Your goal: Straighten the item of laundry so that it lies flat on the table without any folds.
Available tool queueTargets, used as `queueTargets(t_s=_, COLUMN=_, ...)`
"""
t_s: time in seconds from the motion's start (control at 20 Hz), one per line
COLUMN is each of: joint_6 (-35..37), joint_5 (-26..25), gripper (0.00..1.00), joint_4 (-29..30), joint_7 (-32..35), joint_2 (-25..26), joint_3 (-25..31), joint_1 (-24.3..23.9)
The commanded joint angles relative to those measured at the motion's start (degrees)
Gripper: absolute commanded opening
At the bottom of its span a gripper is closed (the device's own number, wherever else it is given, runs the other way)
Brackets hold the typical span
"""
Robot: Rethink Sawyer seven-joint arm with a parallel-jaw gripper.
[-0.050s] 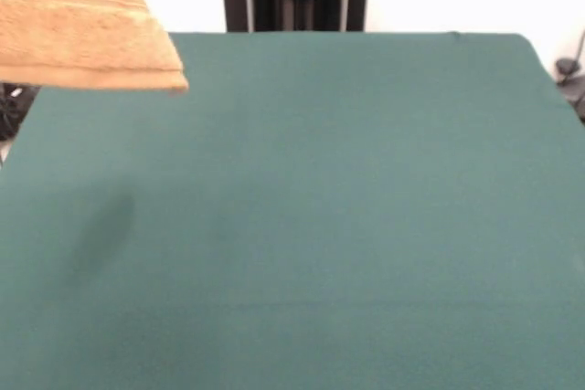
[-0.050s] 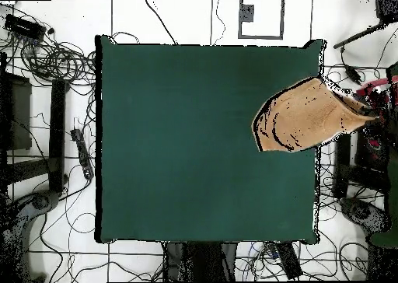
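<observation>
- Nearest in the front view, the green table (image 1: pixel 302 226) is lying bare across the lower part of the frame, with only a faint shadow showing at lower left.
- Farther back, at the upper left of the frame, the towel (image 1: pixel 82 25) is hanging in the air above the table's corner, its banded edge sagging; it is not lying on the cloth.
- In the overhead view the towel (image 2: pixel 303 117) is showing at the right edge of the table (image 2: pixel 194 140), half over it and half past it, narrowing toward something pink at far right; what it is cannot be told.
- The robot's gripper is not showing in the front view and cannot be made out in the overhead view, so whether it is released or clenched cannot be told.
- Judging by this, flattening is not yet begun.
- Risks: being so close to the edge, the towel could be dropping off the table or draping over the side; landing bunched, it would be keeping its folds.
</observation>
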Motion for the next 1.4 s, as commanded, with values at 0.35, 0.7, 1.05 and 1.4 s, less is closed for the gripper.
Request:
queueTargets(t_s=0.35, joint_6=-4.45, joint_5=-7.23, gripper=0.00, joint_4=3.43, joint_7=-18.04, joint_2=6.91, joint_3=10.34, joint_1=-0.18)
queueTargets(t_s=0.7, joint_6=-7.20, joint_5=-9.58, gripper=0.00, joint_4=2.70, joint_7=-22.04, joint_2=8.61, joint_3=13.69, joint_1=-3.16)
queueTargets(t_s=1.05, joint_6=-7.60, joint_5=-13.05, gripper=0.00, joint_4=-0.82, joint_7=-23.80, joint_2=10.94, joint_3=16.39, joint_1=-5.24)
queueTargets(t_s=1.4, joint_6=1.84, joint_5=-18.03, gripper=0.00, joint_4=-15.01, joint_7=-28.51, joint_2=16.53, joint_3=19.72, joint_1=-6.01)
